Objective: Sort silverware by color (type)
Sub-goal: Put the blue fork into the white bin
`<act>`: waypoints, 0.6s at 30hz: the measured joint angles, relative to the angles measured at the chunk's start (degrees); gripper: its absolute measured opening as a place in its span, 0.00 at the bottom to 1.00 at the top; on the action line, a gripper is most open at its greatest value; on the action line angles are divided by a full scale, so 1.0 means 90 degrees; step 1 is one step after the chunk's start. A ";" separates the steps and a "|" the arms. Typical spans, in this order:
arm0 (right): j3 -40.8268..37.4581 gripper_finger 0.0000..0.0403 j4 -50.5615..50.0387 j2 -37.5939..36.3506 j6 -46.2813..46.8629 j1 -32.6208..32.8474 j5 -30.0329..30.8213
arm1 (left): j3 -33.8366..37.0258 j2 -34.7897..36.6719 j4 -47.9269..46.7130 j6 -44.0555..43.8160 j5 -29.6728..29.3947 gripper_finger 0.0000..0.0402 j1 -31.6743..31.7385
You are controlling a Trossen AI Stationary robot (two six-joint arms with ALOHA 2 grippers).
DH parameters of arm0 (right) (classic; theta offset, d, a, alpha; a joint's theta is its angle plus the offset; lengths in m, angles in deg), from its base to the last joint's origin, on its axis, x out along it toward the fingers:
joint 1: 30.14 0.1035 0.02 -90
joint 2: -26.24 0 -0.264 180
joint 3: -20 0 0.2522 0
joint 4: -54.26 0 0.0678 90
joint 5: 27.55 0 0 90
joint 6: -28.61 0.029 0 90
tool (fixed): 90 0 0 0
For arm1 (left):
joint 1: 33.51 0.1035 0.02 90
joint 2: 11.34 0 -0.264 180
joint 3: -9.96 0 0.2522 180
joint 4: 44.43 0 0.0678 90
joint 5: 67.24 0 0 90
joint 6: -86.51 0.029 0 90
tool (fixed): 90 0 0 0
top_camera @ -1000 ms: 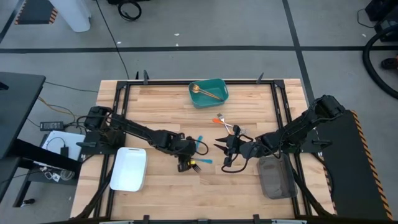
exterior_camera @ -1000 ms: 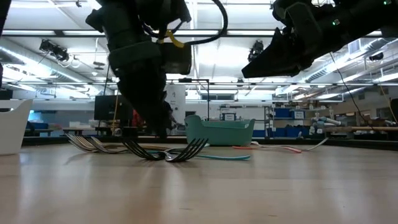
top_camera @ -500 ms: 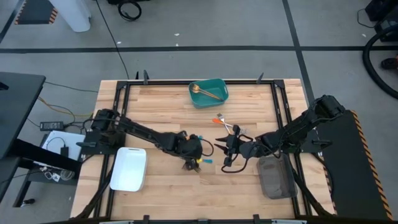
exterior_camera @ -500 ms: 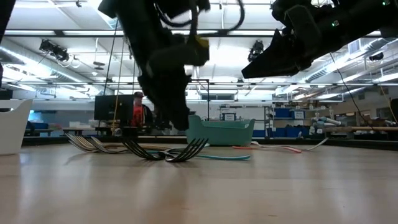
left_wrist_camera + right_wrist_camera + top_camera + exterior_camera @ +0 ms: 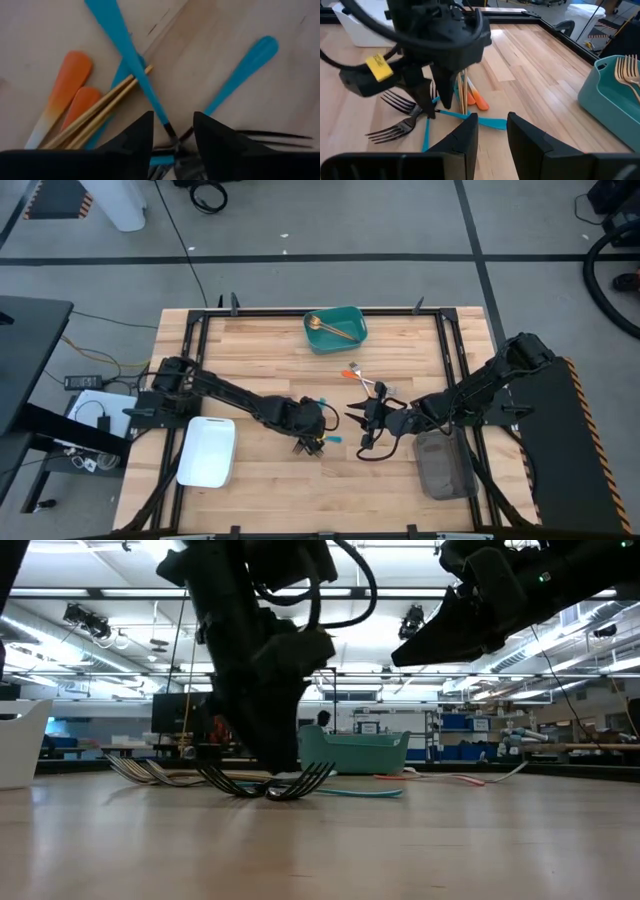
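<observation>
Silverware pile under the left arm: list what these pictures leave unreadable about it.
- High view: the left hand covers most of the silverware pile; pieces too small to count.
- Low view: the arm blocks the pile's middle; fork tines and a blue handle show.
- Left wrist view: the blue-handled forks run behind the fingers, so contact is unclear.

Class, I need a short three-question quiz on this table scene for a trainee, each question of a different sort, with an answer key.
1. True or false: the teal tray holds gold silverware.
2. Which gripper is down over the silverware pile? A) left gripper B) right gripper
3. Fill in: the left gripper has its fingers either side of a ___-handled fork.

Key: 1 true. 2 A; the right gripper hangs open beside the pile. 3 blue.
</observation>
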 joint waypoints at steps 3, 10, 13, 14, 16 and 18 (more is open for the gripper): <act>0.0000 0.27 0.0016 0.0000 0.0000 0.0000 0.0000 | 0.0005 -0.0102 -0.0081 -0.0016 0.0075 0.40 0.0010; -0.0002 0.27 0.0032 0.0000 0.0000 0.0000 0.0000 | -0.0015 -0.0221 -0.0058 0.0082 0.0052 0.40 0.0027; -0.0002 0.27 0.0029 0.0000 0.0000 0.0000 0.0000 | -0.0015 -0.0225 -0.0067 0.0187 0.0016 0.37 0.0027; -0.0002 0.27 0.0027 0.0000 0.0000 0.0000 0.0000 | -0.0011 -0.0226 -0.0076 0.0221 -0.0036 0.36 0.0027; -0.0002 0.27 0.0022 0.0000 0.0000 0.0001 0.0000 | -0.0010 -0.0229 -0.0088 0.0389 -0.0083 0.32 0.0047; -0.0002 0.27 0.0004 0.0000 0.0000 0.0006 0.0000 | -0.0010 -0.0231 -0.0103 0.0611 -0.0077 0.27 0.0083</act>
